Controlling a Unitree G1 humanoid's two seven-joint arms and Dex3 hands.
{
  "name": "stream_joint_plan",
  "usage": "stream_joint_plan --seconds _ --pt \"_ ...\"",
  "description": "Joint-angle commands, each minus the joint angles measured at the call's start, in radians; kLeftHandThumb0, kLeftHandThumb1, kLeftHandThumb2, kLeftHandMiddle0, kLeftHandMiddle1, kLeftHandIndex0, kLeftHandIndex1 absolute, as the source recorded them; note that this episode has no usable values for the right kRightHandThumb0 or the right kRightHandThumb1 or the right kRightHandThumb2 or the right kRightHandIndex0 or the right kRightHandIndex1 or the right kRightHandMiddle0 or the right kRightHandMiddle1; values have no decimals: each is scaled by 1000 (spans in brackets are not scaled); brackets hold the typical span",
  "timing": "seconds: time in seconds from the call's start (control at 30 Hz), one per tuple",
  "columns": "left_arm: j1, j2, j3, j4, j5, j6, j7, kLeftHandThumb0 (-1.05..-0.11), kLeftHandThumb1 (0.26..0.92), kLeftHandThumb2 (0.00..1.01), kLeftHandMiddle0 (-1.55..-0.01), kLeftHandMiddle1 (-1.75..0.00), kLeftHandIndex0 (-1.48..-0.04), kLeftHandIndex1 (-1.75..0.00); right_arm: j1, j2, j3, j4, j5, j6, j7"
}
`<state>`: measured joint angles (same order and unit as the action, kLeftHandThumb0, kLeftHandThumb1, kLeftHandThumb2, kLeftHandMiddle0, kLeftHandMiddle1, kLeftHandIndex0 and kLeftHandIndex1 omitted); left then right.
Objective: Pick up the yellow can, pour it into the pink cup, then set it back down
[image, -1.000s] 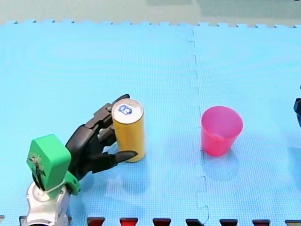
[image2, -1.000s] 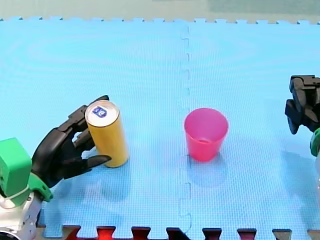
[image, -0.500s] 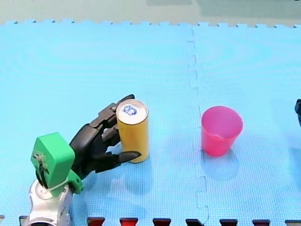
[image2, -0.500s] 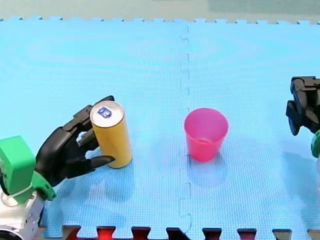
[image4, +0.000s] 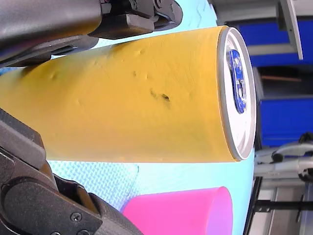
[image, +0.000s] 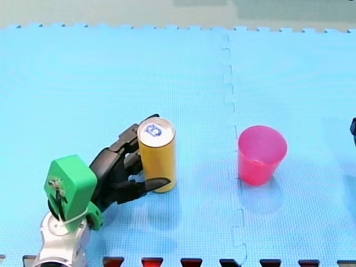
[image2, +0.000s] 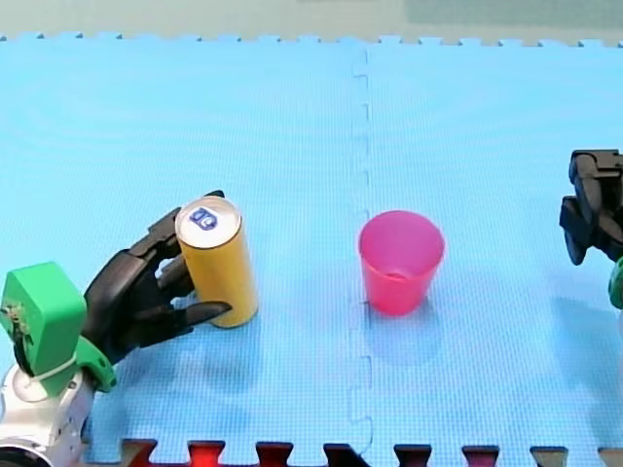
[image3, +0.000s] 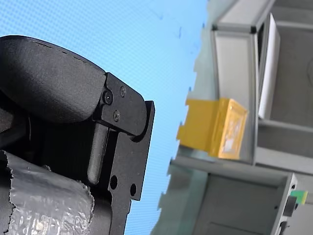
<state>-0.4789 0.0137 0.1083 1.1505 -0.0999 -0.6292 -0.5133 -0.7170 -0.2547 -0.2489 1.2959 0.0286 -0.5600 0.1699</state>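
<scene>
Fingers of my left hand (image2: 146,297) stand open around the smooth, round yellow can (image2: 219,268), upright on the bumpy foam mat (image2: 292,117), left of the pink cup (image2: 400,263). My right hand (image2: 594,209) is at the right edge.

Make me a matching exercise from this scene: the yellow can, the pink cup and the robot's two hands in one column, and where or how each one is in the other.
Column one
1. yellow can
2. pink cup
3. left hand
4. right hand

Column two
a. over the far right of the blue foam mat
b. open around the can
c. upright, open top, right of the can
d. upright, blue tab on top

Pairs: 1-d, 2-c, 3-b, 4-a
</scene>
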Motion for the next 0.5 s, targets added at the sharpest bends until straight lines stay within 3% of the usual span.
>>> stream_joint_plan --seconds 0.0,0.47 --pt "-22 -3 4 17 3 7 16 -834 641 4 -281 -14 -160 -4 3 -7 -2 -3 4 0 1" --pt "-65 0 5 73 37 -5 68 -769 633 0 -301 -10 -185 -6 -5 -11 -3 -5 8 13 4"
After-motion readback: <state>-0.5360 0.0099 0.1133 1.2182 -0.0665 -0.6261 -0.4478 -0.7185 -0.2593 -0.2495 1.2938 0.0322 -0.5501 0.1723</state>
